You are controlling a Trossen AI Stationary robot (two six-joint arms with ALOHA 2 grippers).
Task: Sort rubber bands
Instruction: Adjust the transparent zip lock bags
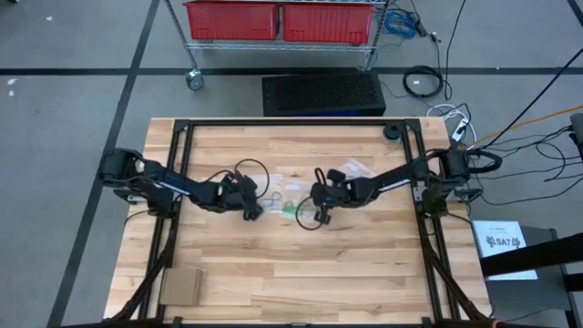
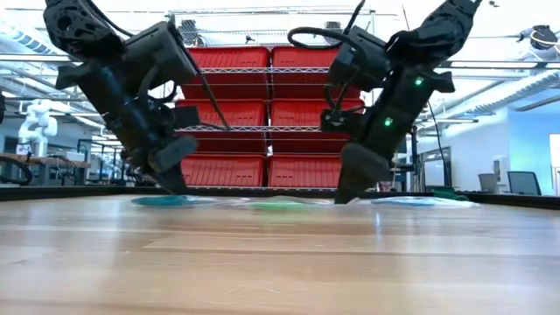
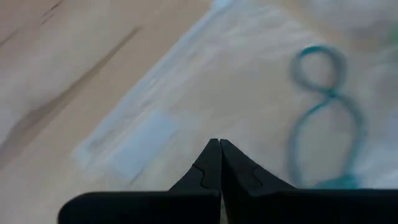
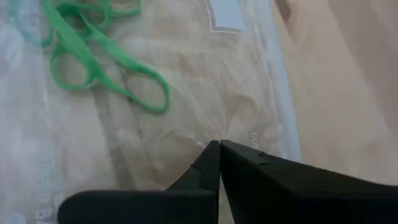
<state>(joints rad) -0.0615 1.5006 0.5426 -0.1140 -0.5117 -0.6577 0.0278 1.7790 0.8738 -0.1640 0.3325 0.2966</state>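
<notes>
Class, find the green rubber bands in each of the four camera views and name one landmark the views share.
High view: green rubber bands at table centre, between the two end effectors.
Low view: a flat green smear on the far tabletop, between the arms.
Left wrist view: just a green blur at the upper right edge; a teal band shows.
Right wrist view: green loops inside a clear plastic bag.
Shared landmark: the wooden table.

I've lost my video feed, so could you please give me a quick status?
Both tools shut at table centre: left tool, right tool down on a clear plastic bag. Green rubber bands lying beside. Nothing in the way.
</notes>
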